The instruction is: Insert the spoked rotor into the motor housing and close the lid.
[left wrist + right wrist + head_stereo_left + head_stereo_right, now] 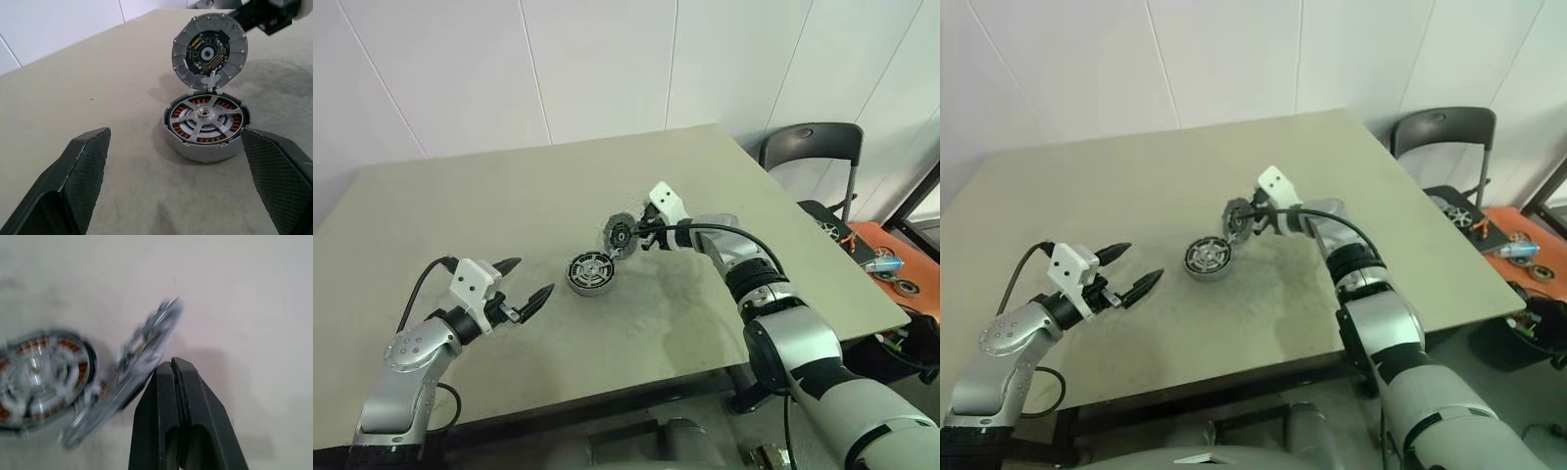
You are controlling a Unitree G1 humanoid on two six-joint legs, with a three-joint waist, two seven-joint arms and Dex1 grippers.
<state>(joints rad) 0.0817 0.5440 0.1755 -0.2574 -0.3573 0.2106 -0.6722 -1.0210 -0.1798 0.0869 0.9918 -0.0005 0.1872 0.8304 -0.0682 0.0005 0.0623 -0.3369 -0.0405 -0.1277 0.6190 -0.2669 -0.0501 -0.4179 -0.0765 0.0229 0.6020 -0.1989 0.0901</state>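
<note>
Presently the left gripper is seen spread wide above the desk, nothing between its fingers; it is held short of the work and aimed toward it, judged to be standing by to steady the housing if required. To its right the motor housing rests flat on the desk, well apart from that gripper, with the spoked rotor already seated inside — copper windings show between the spokes. Insertion is therefore taken as done, and only the closing remains.

Just beyond the housing the lid stands tilted on edge, its circuit-board face turned toward the housing and its lower rim at or very near the housing's far rim; contact cannot be confirmed. The right gripper is pressed together, its closed fingertips set against the lid's back face — not pinching it. The placement is judged to serve as a push, tipping the lid over onto the housing.
</note>
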